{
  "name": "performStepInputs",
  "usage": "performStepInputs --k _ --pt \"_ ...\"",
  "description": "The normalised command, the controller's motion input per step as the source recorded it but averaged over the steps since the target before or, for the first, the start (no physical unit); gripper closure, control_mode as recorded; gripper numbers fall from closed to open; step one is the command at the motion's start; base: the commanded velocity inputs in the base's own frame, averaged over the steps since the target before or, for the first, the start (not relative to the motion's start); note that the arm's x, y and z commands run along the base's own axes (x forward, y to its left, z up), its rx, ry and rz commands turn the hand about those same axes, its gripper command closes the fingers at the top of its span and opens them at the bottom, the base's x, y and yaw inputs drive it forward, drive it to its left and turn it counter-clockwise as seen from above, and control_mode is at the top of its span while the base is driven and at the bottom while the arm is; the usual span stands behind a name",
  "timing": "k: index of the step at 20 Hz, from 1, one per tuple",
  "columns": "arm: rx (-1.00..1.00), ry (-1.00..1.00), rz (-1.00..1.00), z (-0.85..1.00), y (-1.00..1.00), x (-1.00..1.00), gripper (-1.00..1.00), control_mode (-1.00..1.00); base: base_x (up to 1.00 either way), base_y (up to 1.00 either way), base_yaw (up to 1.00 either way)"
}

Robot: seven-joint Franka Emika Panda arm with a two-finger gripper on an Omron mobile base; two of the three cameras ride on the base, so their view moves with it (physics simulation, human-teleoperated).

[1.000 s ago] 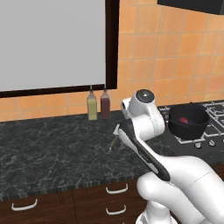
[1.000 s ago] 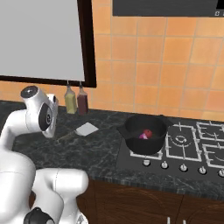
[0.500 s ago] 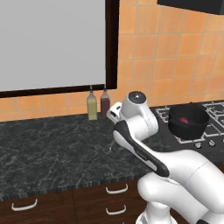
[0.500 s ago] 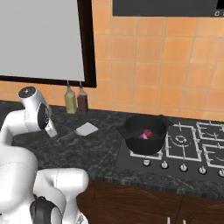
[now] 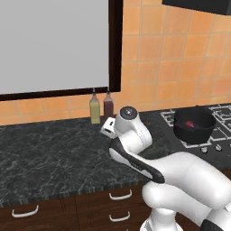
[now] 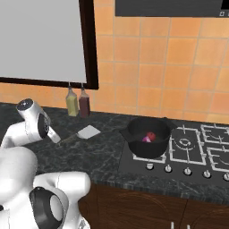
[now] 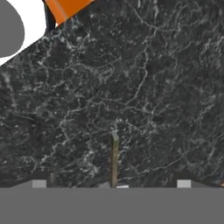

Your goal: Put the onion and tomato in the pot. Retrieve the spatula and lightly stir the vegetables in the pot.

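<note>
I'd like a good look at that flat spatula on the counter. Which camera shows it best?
The right base view: the spatula lies in full on the dark counter, pale blade and thin handle clear. The left base view has it hidden behind the arm. The hand view shows only the handle's end, close up.

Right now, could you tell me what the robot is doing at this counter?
The white arm is over the dark marble counter, its open gripper straddling the thin brownish handle of the pale-bladed spatula, not yet gripping it. The small red tomato already sits in the round black pot on the hob. Two bottles stand by the wall.
</note>
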Motion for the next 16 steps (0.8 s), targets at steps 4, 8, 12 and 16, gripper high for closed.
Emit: performStepInputs --k 4,8,12,16 --pt "-0.07 0.11 0.07 -0.33 0.0 0.34 -1.0 -1.0 0.0 0.0 0.0" --pt "0.0 0.26 0.03 -0.24 0.0 0.42 -1.0 -1.0 0.0 0.0 0.0" --pt "-0.02 0.15 0.01 -0.3 0.04 0.41 -1.0 -1.0 0.0 0.0 0.0" --pt "-0.12 0.0 0.0 -0.46 0.19 0.22 -1.0 -1.0 0.0 0.0 0.0"
